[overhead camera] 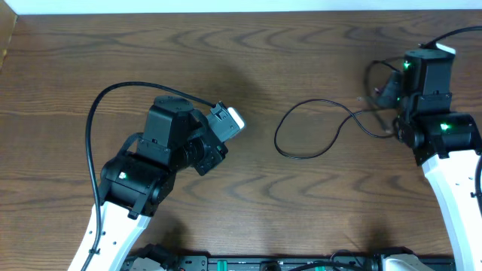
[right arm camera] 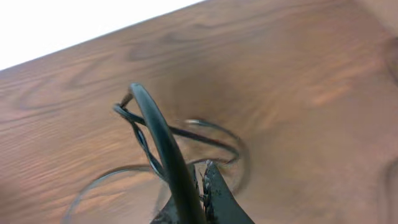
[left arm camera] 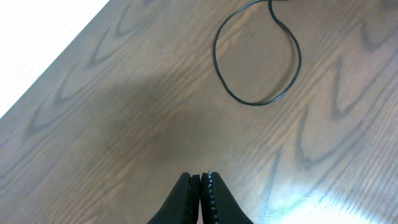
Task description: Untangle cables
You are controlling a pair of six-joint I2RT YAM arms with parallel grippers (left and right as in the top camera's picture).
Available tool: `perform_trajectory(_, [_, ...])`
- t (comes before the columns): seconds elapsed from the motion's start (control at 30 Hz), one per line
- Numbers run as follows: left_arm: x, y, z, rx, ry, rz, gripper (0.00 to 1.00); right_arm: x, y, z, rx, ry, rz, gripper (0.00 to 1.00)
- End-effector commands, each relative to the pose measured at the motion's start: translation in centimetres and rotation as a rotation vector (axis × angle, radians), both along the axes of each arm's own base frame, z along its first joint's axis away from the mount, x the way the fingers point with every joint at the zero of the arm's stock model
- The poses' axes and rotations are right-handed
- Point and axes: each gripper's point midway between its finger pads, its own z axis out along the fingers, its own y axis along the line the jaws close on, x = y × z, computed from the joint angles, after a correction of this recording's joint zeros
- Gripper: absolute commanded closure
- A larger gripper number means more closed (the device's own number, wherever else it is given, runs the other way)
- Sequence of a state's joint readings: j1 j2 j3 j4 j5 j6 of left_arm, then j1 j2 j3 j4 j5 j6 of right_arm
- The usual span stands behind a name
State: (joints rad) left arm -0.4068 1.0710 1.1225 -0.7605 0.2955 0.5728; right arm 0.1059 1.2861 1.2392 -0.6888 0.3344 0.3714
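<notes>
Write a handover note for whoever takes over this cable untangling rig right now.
Left claw: shut, empty, above the table.
Right claw: shut on the cables, with twisted strands just beyond its tips.
One loop lies flat between the arms.
Done: nothing visibly separated yet.
Left: undo the twist near the right claw and lay the cords apart.
</notes>
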Motion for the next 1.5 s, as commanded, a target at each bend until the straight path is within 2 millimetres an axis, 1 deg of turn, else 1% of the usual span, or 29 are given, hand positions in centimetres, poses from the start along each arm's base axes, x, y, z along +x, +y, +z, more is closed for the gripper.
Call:
perform_trajectory(0.0, [0.4,0.1,-0.2,0.004,0.001,0.016,0.92,0.6,6.4,1.6,0.134,-0.044,0.355,0.99])
perform_trajectory(0.03, [0.4,0.0,-0.2,-0.002,0.001,0.011,0.92,0.6,8.1,1.9,0.144,-0.055,0.465,0.99])
perform_trajectory(0.07, [0.5,-0.3,-0.2,-0.011,0.002,0.003,0.92,0.2,10.2,2.4,0.157,-0.071,0.603,0.99])
perform_trajectory(0.1, [0.6,-0.4,-0.2,-0.015,0.003,-0.001,0.92,-0.2,12.0,2.7,0.171,-0.086,0.709,0.99])
perform_trajectory(0.13, [0.9,-0.6,-0.3,-0.017,0.001,-0.003,0.92,-1.4,14.9,3.5,0.186,-0.117,0.9,0.99])
perform_trajectory(0.23, [1.7,-1.0,-0.7,-0.017,0.002,-0.003,0.92,-3.7,18.7,4.3,0.19,-0.164,1.154,0.99])
perform_trajectory(0.3, [2.4,-1.4,-1.0,-0.023,0.001,-0.009,0.92,-4.3,19.8,4.3,0.17,-0.172,1.21,0.99])
perform_trajectory(0.43, [3.6,-2.8,-1.0,-0.067,-0.012,-0.045,0.92,-5.4,21.5,4.2,0.146,-0.173,1.285,0.99])
perform_trajectory(0.47, [3.9,-3.3,-0.9,-0.084,-0.018,-0.059,0.92,-5.6,21.9,4.2,0.147,-0.172,1.295,0.99])
perform_trajectory(0.5, [4.4,-4.2,-0.7,-0.117,-0.027,-0.089,0.92,-6.0,22.4,4.2,0.148,-0.17,1.311,0.99])
perform_trajectory(0.63, [5.0,-5.5,-0.5,-0.166,-0.04,-0.135,0.91,-6.5,23.1,4.1,0.152,-0.165,1.334,0.99])
perform_trajectory(0.7, [5.5,-5.7,-0.5,-0.171,-0.051,-0.138,0.88,-6.8,23.4,4.0,0.155,-0.159,1.345,0.99])
perform_trajectory(0.97, [6.4,-6.1,-0.7,-0.176,-0.065,-0.139,0.85,-7.9,24.8,3.9,0.162,-0.15,1.39,0.99])
perform_trajectory(1.23, [6.4,-6.1,-0.7,-0.176,-0.065,-0.139,0.85,-9.1,26.3,4.0,0.165,-0.152,1.442,0.99])
perform_trajectory(1.37, [6.3,-6.2,-0.7,-0.179,-0.062,-0.139,0.84,-9.4,26.8,4.3,0.163,-0.165,1.459,0.99])
perform_trajectory(1.47, [5.8,-6.7,-0.5,-0.209,-0.047,-0.169,0.83,-9.5,27.0,4.4,0.163,-0.17,1.466,0.99])
